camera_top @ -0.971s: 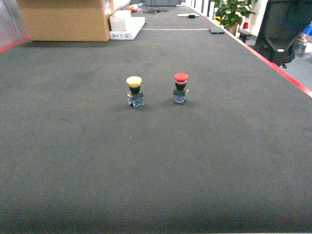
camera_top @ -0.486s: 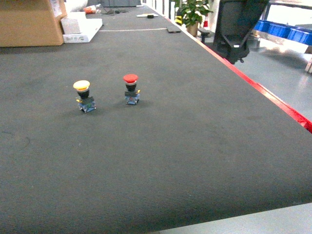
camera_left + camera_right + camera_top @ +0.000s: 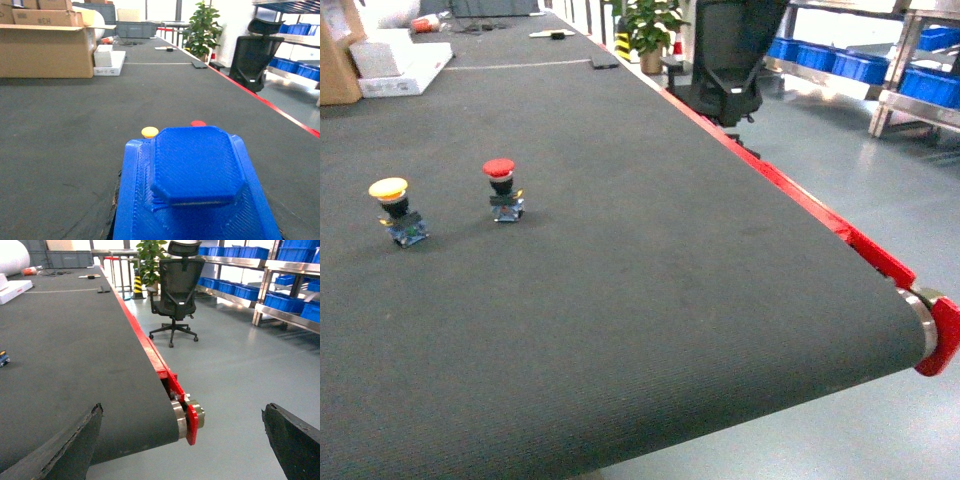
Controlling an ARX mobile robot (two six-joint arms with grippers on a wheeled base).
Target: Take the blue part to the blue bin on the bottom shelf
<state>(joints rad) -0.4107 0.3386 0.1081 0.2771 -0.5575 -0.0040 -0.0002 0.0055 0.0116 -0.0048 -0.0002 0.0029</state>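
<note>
Head view: neither arm shows. On the belt (image 3: 620,300) stand a yellow button (image 3: 392,200) at 9 o'clock and a red button (image 3: 502,184) just right of it. Blue bins (image 3: 840,62) sit on a rack at 2 o'clock, well apart; which one is the target cannot be told.

Left wrist view: the blue part (image 3: 195,185) fills the 6 o'clock foreground, apparently carried by the left gripper, though no fingers show, so its grip cannot be told.

Right wrist view: the right gripper (image 3: 185,440) is spread wide and empty. Bins on shelves (image 3: 235,287) lie at 1 o'clock, so the carrying left arm must swing that way.
</note>
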